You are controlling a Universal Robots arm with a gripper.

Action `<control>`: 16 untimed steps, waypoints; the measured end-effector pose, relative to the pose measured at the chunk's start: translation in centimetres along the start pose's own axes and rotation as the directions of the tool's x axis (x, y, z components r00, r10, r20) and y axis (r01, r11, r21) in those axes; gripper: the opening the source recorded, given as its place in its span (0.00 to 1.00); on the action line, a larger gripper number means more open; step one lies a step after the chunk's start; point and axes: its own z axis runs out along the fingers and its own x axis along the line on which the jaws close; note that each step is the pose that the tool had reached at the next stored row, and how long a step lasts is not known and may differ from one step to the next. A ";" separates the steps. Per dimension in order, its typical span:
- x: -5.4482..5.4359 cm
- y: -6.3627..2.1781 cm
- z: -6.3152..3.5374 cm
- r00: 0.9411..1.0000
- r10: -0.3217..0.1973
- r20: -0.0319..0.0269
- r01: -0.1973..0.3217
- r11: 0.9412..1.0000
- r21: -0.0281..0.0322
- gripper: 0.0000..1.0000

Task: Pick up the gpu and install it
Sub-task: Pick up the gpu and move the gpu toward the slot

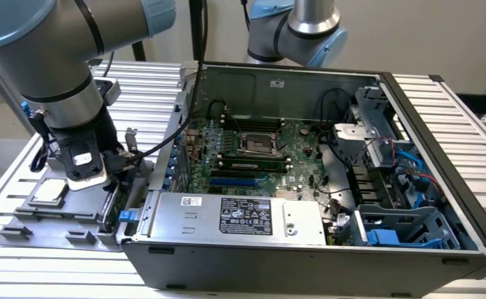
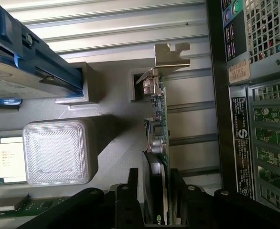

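Claw (image 1: 110, 179) at gpu (image 1: 108, 208), grey tray (image 1: 50, 218), open case (image 1: 309, 265)

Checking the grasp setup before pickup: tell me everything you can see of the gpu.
The gpu stands on edge in a slot of the grey tray, beside the computer case. It is a thin green circuit board with small components, a black cover on one face, and a silver metal bracket at the end away from the gripper. The gripper straddles its near end with open black fingers, a gap showing on the cover side.
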 end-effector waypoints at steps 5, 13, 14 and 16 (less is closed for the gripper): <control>0.0 0.01 0.01 1.000 -0.001 0.000 0.001 1.000 0.001 0.37; 0.0 0.01 0.01 1.000 -0.001 -0.001 0.001 1.000 0.002 0.27; 0.0 0.02 0.01 1.000 -0.001 -0.001 0.001 1.000 0.002 0.27; 0.0 0.02 0.01 1.000 -0.002 -0.003 0.002 1.000 0.002 0.27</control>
